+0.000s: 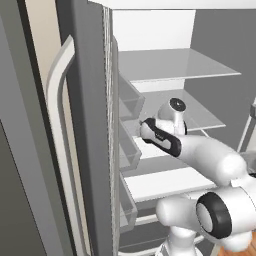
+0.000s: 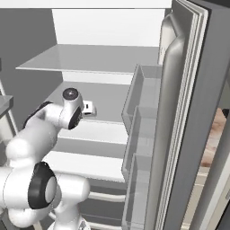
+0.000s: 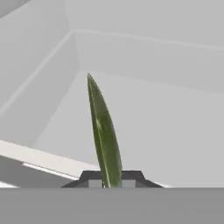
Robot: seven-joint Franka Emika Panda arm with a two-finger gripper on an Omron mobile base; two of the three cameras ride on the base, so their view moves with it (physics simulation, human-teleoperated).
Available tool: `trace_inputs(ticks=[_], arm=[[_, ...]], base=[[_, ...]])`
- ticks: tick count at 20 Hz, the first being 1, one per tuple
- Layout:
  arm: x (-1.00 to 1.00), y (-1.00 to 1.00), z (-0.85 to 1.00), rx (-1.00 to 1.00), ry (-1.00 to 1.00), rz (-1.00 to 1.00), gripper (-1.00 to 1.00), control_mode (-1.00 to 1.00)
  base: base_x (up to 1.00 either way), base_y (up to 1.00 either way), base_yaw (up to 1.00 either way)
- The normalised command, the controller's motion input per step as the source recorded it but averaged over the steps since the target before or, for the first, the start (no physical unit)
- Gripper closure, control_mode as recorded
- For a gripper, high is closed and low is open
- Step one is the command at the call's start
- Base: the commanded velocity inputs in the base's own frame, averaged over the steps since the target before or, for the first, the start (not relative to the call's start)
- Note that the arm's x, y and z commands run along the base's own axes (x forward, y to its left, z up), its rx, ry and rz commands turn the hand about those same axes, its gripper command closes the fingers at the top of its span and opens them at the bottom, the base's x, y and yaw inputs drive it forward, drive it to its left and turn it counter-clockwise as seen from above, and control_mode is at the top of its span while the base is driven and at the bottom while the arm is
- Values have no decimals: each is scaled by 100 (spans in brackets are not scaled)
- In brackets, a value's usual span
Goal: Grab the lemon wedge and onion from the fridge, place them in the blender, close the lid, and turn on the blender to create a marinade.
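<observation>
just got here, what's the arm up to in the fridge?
The arm is reaching into the open fridge, its hand at the middle shelf. In the hand view the fingertips are closed on a thin, dark green, leaf-shaped sliver that stands up between them; from its edge-on look I can't say for sure what it is. Shelf and white back wall lie behind it. Both doors stand open, door bins beside the arm.

Two cameras sit behind the arm (image 1: 210, 155), one on its left and one on its right. Both look forward into the open fridge (image 2: 108, 58). The hand camera is deep inside, very near a shelf (image 3: 166, 131).
</observation>
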Motion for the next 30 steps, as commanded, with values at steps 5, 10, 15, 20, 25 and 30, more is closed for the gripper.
trace_inputs(ticks=[5, 10, 15, 20, 25, 30], arm=[[-100, -24, 38, 1, -13, -6, 100, -100], [-100, -24, 60, 0, -9, -15, 100, -100], [-98, -9, 84, 0, -3, -20, 100, -100], [-94, -13, 99, 1, 0, -15, 100, -100], [-89, -42, 85, 7, 5, -1, 100, -100], [-45, -27, 7, 7, 9, 0, 100, -100]], base=[[0, 0, 0], [0, 0, 0], [0, 0, 0], [0, 0, 0], [0, 0, 0], [0, 0, 0]])
